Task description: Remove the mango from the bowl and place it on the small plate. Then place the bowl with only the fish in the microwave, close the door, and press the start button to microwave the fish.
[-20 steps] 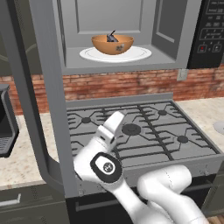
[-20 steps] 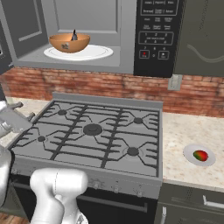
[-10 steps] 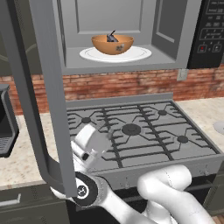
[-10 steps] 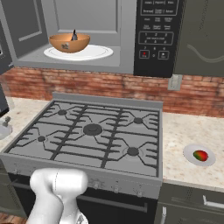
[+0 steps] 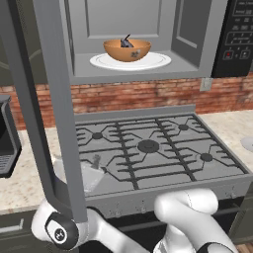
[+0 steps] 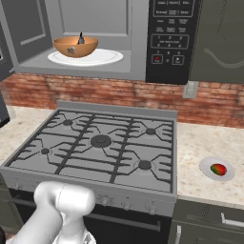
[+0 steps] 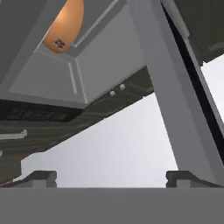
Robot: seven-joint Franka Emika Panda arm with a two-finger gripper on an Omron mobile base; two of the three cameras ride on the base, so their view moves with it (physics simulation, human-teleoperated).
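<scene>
The mango (image 6: 218,169) lay on the small plate (image 6: 208,167) on the counter to the right of the stove (image 6: 100,147), so that part looked done. The bowl (image 5: 127,49) sat on the white turntable (image 5: 153,62) inside the microwave (image 6: 138,62) with the fish (image 5: 126,43) in it. The door (image 5: 54,113) hung wide open, edge toward me. Low beside its bottom corner, the gripper (image 7: 111,177) had its jaws well apart, holding nothing. Shutting the door and pressing start (image 6: 177,60) remained.

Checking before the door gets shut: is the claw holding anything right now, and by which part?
Nothing is held. The claw is open with bare space between its fingertips, beside the door. The bowl sits in the microwave.
</scene>
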